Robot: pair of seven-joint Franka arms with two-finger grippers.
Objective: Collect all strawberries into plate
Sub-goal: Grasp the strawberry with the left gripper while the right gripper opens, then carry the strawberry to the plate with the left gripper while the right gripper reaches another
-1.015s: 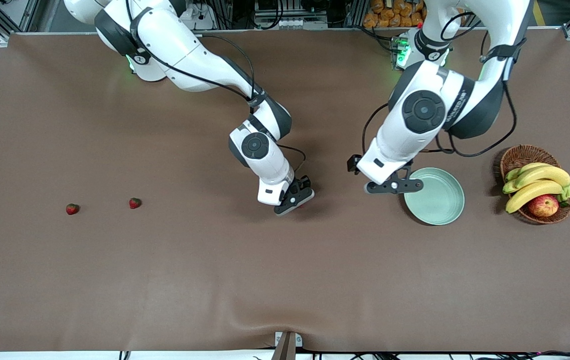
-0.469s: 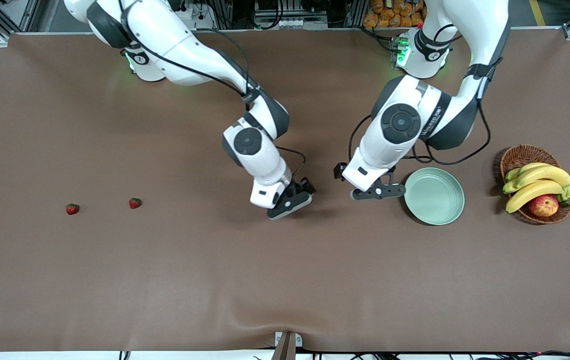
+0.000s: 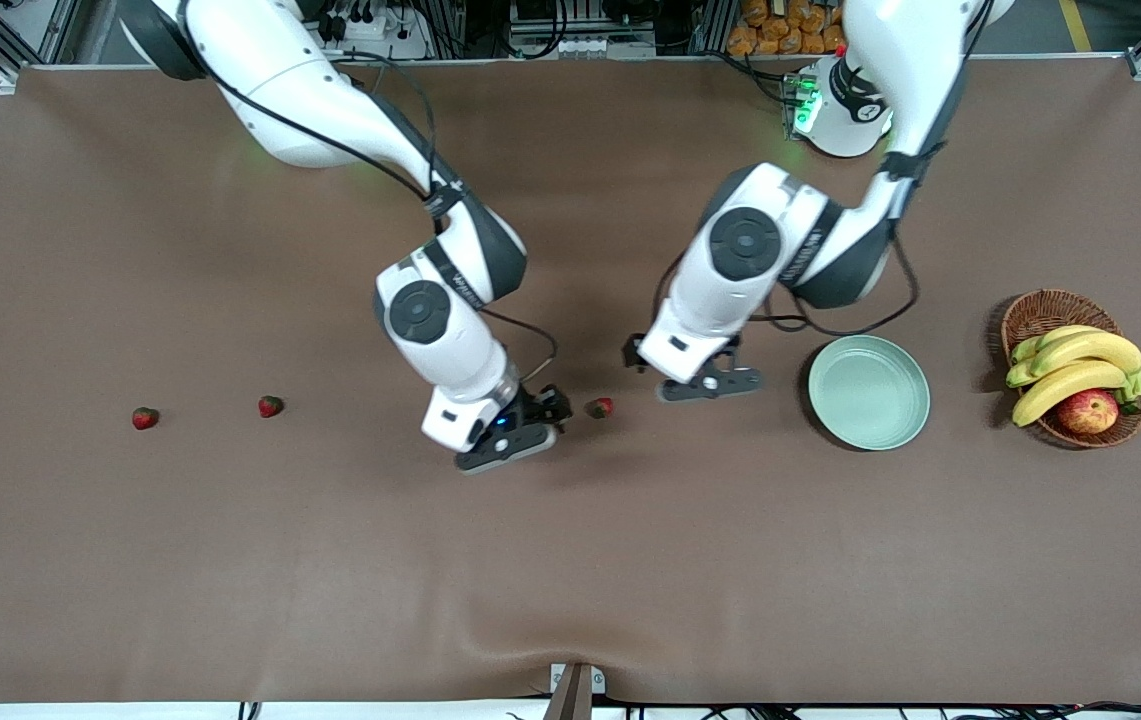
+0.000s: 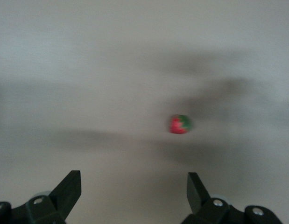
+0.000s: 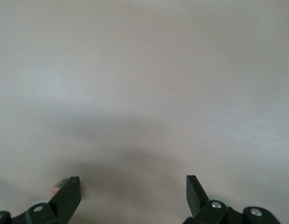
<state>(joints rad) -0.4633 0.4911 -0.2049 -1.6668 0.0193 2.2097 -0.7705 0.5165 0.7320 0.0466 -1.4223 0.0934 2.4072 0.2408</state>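
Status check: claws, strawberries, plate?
Both claws open, empty: left claw, right claw. Small red strawberry lies between them; round mint-green plate empty.

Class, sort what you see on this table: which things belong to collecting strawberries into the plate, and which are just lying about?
Job: three strawberries, plate, left gripper, right gripper.
Lying about: wicker basket, bananas, apple.

No lettering can be read anywhere — not on the arms, the worktop (image 3: 330,560), or the things lying on it. A dark line of print runs along the left arm's forearm, yet its characters stay illegible.
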